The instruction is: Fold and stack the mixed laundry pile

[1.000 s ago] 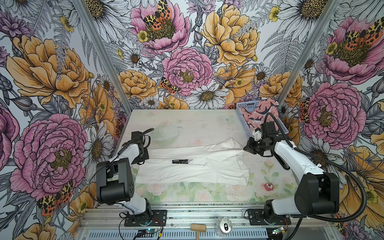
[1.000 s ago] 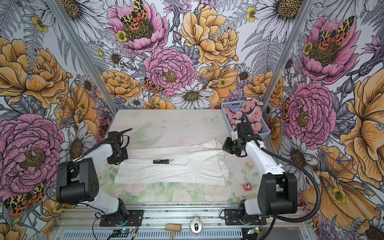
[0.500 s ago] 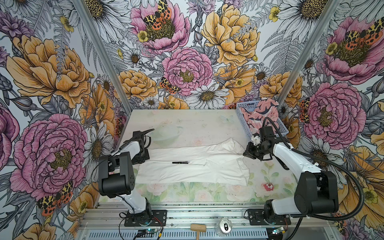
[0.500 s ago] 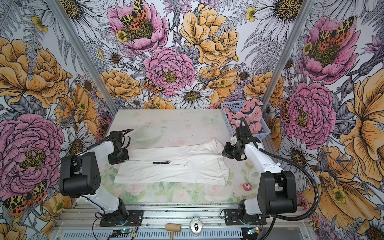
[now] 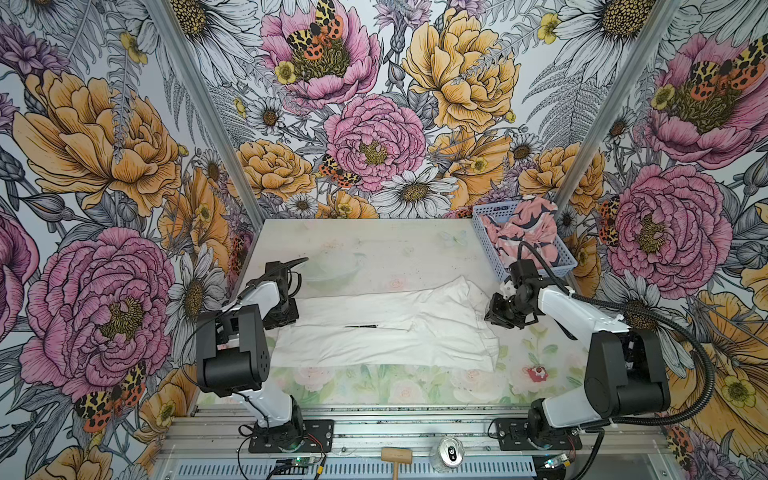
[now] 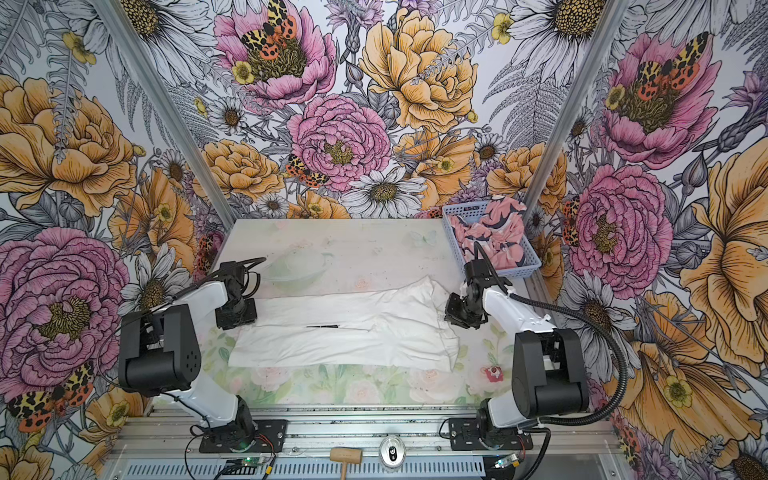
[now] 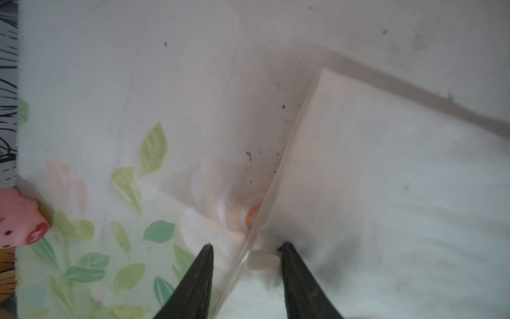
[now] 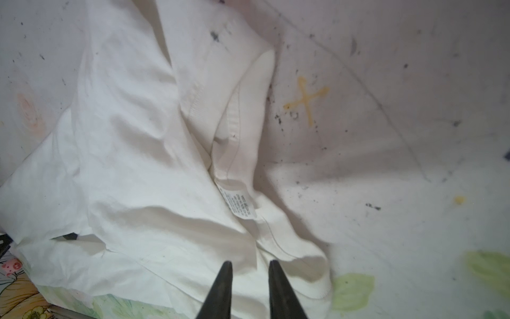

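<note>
The white T-shirt (image 5: pixel 386 332) lay folded into a long band between the grippers. The left gripper (image 7: pixel 247 245) had its jaws apart astride the hem. The right gripper (image 8: pixel 249 263) had its jaws slightly apart over the rumpled collar. The pink garment (image 5: pixel 525 232) sat bunched in the basket (image 5: pixel 484 235) beyond it.

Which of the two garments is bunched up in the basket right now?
The pink garment with navy and white shapes: it lies crumpled in the blue basket at the table's far right corner. The white T-shirt lies folded into a long band on the table.
</note>
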You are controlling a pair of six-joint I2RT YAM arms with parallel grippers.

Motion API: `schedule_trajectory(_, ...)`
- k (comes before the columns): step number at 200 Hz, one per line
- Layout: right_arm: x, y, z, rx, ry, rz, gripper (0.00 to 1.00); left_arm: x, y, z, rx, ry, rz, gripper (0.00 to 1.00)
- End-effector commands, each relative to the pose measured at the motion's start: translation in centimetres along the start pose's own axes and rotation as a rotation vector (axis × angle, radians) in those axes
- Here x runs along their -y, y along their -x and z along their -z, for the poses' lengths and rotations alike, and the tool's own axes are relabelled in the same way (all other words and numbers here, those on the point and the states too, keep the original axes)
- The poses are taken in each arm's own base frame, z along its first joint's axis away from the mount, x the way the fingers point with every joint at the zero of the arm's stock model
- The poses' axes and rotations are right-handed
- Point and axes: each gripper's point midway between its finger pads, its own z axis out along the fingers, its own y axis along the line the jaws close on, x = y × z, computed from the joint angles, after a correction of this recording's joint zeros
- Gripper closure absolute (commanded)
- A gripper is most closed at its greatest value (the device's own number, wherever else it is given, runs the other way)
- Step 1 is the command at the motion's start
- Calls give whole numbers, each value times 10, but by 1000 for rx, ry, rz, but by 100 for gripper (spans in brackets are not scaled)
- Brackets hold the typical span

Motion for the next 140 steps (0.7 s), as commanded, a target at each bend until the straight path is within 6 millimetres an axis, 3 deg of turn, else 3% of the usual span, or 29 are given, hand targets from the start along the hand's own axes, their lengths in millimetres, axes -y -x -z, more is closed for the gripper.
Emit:
schedule_trajectory(1, -14, 7, 20, 100, -46, 81, 66, -1, 18, 25, 76, -31, 37, 53)
schedule_trajectory(25, -55, -11, 17, 94, -1, 216, 61, 3, 23, 39, 111, -54, 47, 48)
schedule_trajectory(51, -97, -46, -8, 32, 80, 337, 56, 15, 26, 52, 148, -77, 44, 46)
schedule_trajectory(82, -129, -71, -32, 20, 33, 534, 55, 46, 22, 62, 156, -160, 22, 45)
schedule_trajectory(105, -137, -75, -48, 18, -40, 627, 55, 66, 18, 68, 162, -187, -8, 45)
schedule_trajectory(140, -135, -73, -60, 47, -152, 704, 56, 78, 12, 74, 170, -203, -24, 45)
